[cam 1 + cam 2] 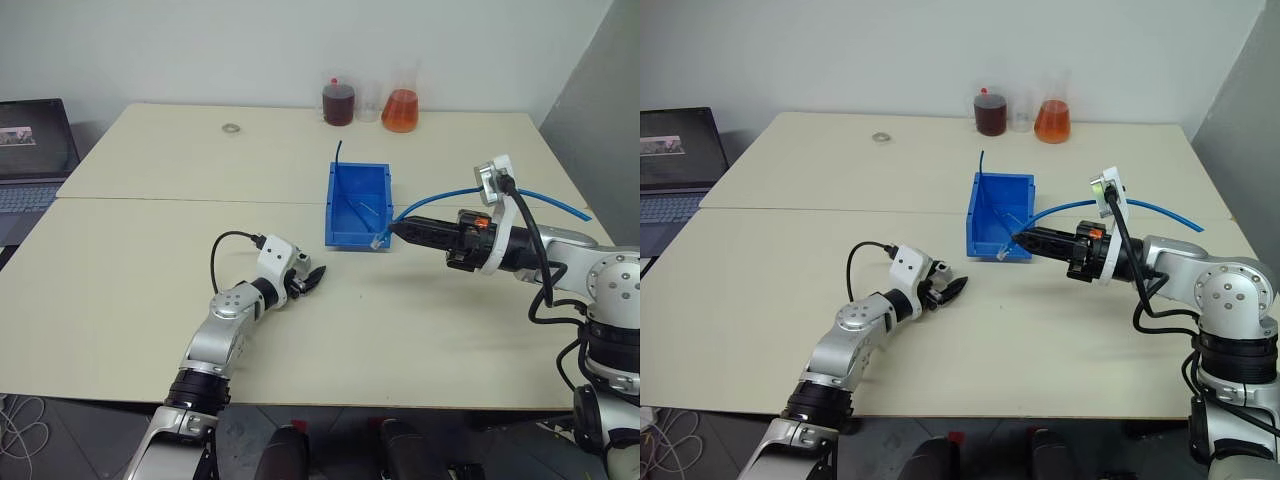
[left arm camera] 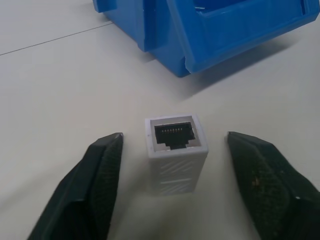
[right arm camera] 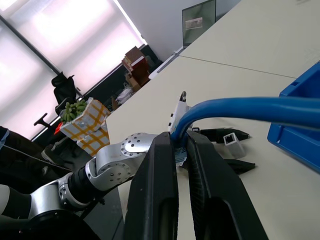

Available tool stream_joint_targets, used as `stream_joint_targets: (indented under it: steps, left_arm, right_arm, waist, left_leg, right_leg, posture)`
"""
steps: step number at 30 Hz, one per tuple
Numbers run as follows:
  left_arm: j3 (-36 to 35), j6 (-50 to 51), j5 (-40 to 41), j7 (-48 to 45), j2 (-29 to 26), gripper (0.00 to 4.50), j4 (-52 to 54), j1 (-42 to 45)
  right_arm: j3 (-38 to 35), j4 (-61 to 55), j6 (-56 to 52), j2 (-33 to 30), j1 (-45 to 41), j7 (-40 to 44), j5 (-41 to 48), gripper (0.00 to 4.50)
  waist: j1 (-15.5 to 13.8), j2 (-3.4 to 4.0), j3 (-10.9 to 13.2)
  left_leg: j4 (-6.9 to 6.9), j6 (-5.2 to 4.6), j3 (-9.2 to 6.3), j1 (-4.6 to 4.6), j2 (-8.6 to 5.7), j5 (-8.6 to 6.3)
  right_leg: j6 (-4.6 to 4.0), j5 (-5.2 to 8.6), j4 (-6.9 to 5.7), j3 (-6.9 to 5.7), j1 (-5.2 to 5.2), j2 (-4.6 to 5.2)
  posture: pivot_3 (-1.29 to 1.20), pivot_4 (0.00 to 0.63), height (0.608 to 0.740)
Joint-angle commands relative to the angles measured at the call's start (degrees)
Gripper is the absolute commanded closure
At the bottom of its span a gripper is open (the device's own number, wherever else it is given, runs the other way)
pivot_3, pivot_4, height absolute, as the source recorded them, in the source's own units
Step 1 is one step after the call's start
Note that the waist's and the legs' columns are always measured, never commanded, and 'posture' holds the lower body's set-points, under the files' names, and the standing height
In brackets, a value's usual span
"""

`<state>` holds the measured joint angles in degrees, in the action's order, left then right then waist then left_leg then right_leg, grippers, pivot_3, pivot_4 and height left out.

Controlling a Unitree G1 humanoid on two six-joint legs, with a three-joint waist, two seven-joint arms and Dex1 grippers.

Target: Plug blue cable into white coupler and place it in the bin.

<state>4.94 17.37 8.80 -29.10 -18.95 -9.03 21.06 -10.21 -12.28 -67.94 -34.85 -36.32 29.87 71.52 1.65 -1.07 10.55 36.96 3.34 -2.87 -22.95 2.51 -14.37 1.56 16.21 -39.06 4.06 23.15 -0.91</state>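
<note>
The white coupler (image 2: 176, 150) lies on the table with its dark socket facing up. That gripper is open, one black finger (image 2: 95, 190) on each side of the coupler with a gap on both sides. It sits left of and in front of the blue bin (image 1: 350, 240). My right gripper (image 1: 395, 228) hovers at the bin's near right corner, shut on the blue cable (image 1: 450, 195) just behind its clear plug (image 1: 377, 242). The cable trails back to the right over my right arm.
Two flasks of dark red (image 1: 339, 102) and orange (image 1: 400, 110) liquid stand at the table's far edge, with a small ring (image 1: 231, 128) to their left. A laptop (image 1: 30, 160) sits off the table's left side. A dark wire (image 1: 338, 155) sticks up from the bin.
</note>
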Motion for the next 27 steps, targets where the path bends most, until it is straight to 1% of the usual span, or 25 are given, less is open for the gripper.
stream_joint_targets:
  steps: [1, 2, 3, 5, 6, 8, 9, 15, 19, 22, 25, 27]
  left_arm:
    - [-1.0, 3.4, -0.1, 0.5, -1.0, 2.11, 2.1, -3.2]
    - [-1.3, 3.9, -0.1, 0.5, -1.1, 2.25, 2.7, -3.6]
    - [-1.5, 4.2, -0.1, 0.5, -1.2, 2.54, 3.1, -3.8]
    - [-1.5, 4.5, -0.2, 0.5, -1.2, 2.92, 3.2, -3.8]
    - [-1.5, 4.5, -0.3, 0.4, -1.2, 3.21, 3.0, -3.7]
    - [-1.6, 3.9, -0.5, 0.5, -1.1, 3.65, 1.5, -2.8]
    - [-1.5, 3.3, -0.7, 0.1, -1.1, 3.72, 0.4, -2.0]
    - [-1.4, 1.8, -0.6, -1.5, -0.8, 3.72, -2.1, 0.6]
    - [-1.7, 3.6, 1.9, -4.1, -1.0, 3.72, 1.4, 0.3]
    - [-1.3, 7.3, 7.2, -11.9, -3.6, 3.72, 8.6, -0.7]
    - [0.8, 5.0, 9.6, -24.9, -11.1, 3.72, 13.9, -1.5]
    - [2.5, 1.8, 9.3, -31.3, -14.7, 3.72, 14.2, -1.4]
  right_arm:
    - [-2.2, -1.7, 0.5, -0.5, -0.1, -0.2, 1.5, 4.46]
    - [-2.2, -1.7, 0.5, -0.5, -0.1, -0.2, 1.5, 4.46]
    - [-2.2, -1.5, 0.5, -0.5, -0.1, -0.2, 1.5, 4.46]
    - [-2.1, -1.2, 0.6, -0.5, -0.2, 0.0, 1.2, 4.46]
    - [-2.0, -1.0, 0.6, -0.5, -0.3, 0.1, 1.0, 4.46]
    - [-2.0, -0.4, 0.6, -0.4, -0.3, -0.1, 0.6, 4.46]
    - [-1.8, -0.2, 0.6, -0.4, -0.2, 0.2, 0.3, 4.46]
    - [-1.5, 0.4, 0.7, -0.3, -0.5, 0.6, -0.3, 4.46]
    - [-1.6, -0.1, 0.8, -0.2, -0.3, 0.3, -0.2, 4.46]
    - [-1.4, -0.4, 0.8, -0.4, -0.3, 0.4, -0.4, 4.46]
    - [1.9, -1.7, 1.9, -1.5, -1.0, 2.6, -4.3, 4.46]
    - [6.0, -2.5, 3.8, -3.4, -1.6, 6.7, -8.9, 4.46]
  waist:
    - [0.0, 0.0, 0.0]
    - [0.1, 0.0, 0.0]
    - [0.2, 0.01, 0.0]
    - [0.3, 0.01, 0.0]
    - [0.2, 0.01, 0.0]
    - [0.2, 0.01, 0.0]
    - [0.2, 0.01, 0.0]
    - [0.1, 0.02, 0.0]
    - [0.1, 0.02, 0.0]
    - [0.2, 0.02, 0.0]
    - [0.3, -0.04, 0.0]
    - [0.3, 0.0, 0.0]
  left_leg:
    - [0.0, 0.0, 0.0, 0.0, 0.0, 0.0]
    - [-0.01, 0.0, 0.0, 0.0, 0.01, 0.0]
    - [-0.01, 0.0, 0.0, 0.01, 0.01, 0.0]
    - [-0.02, 0.0, 0.0, 0.03, 0.02, 0.0]
    - [-0.02, 0.0, 0.0, 0.03, 0.02, 0.0]
    - [-0.01, 0.0, 0.01, 0.03, 0.02, 0.0]
    - [-0.01, 0.0, 0.01, 0.03, 0.02, 0.0]
    - [0.0, 0.0, 0.0, 0.03, 0.0, 0.0]
    - [0.0, 0.0, 0.0, 0.02, 0.01, 0.0]
    - [-0.01, 0.0, 0.0, -0.01, 0.01, 0.0]
    - [-0.04, 0.0, 0.0, -0.05, 0.04, 0.0]
    - [-0.07, 0.0, 0.01, -0.02, 0.04, 0.0]
  right_leg:
    - [0.0, 0.0, 0.0, 0.0, 0.0, 0.0]
    - [0.0, 0.0, 0.0, -0.01, 0.0, 0.0]
    - [0.0, 0.0, 0.0, 0.0, 0.0, 0.0]
    - [0.0, 0.0, -0.01, 0.0, 0.0, -0.01]
    - [0.01, 0.01, -0.01, 0.0, 0.0, -0.02]
    - [0.01, 0.01, -0.01, 0.0, 0.0, -0.02]
    - [0.01, 0.0, -0.01, 0.0, 0.0, -0.02]
    - [0.02, 0.0, -0.02, -0.01, 0.0, -0.02]
    - [0.02, 0.0, -0.02, -0.01, 0.0, -0.01]
    - [0.01, 0.0, 0.0, -0.02, 0.03, -0.02]
    - [-0.01, 0.01, 0.01, -0.03, 0.09, -0.04]
    - [-0.05, 0.03, -0.02, -0.02, 0.09, -0.04]
  posture:
    - [0.0, 0.15, 0.74]
    - [0.0, 0.15, 0.74]
    - [0.0, 0.15, 0.74]
    - [0.0, 0.15, 0.74]
    - [0.0, 0.15, 0.74]
    - [0.0, 0.15, 0.74]
    - [0.0, 0.15, 0.74]
    - [0.0, 0.15, 0.74]
    - [0.0, 0.15, 0.74]
    - [0.0, 0.15, 0.74]
    - [0.0, 0.15, 0.74]
    - [0.0, 0.15, 0.74]
